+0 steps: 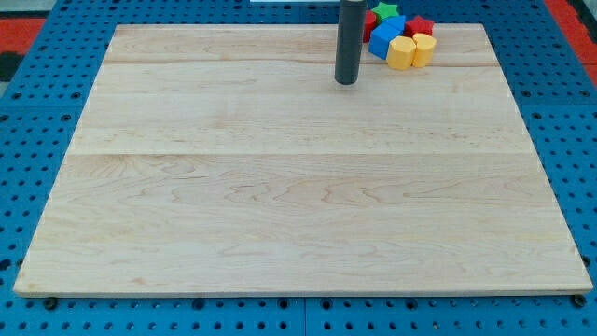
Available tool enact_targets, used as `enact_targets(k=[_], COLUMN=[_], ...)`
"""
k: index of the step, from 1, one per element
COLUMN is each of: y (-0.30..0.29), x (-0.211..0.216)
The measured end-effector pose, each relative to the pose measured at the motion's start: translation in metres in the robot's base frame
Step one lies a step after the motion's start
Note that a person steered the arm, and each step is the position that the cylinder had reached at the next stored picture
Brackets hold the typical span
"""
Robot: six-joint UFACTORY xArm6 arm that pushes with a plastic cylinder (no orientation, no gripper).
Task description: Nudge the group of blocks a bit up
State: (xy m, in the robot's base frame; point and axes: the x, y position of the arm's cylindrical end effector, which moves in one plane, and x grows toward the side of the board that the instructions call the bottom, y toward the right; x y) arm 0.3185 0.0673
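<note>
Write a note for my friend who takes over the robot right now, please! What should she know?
No jaws on this arm, just a rod. My tip rests on the board, just to the view's left of the blocks and slightly below them, not touching them as far as I can tell.
The blocks sit bunched at the board's top edge, right of centre: green star, red blocks, blue blocks, two yellow blocks in front.
Done: cannot tell whether any nudge has happened.
Left: bring my tip under the group and push up gently; there is little board left above them.
</note>
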Motion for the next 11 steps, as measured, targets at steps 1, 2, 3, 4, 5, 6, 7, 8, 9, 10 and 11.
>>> enact_targets(k=[1, 2, 3, 4, 5, 6, 7, 8, 9, 10, 11], y=[0.054, 0.150, 0.231, 0.259, 0.257, 0.248, 0.220, 0.154, 0.126, 0.094, 0.068], x=[0.018, 0.015, -0.025, -0.106, -0.128, -0.127, -0.127, -0.127, -0.123, -0.116, -0.102])
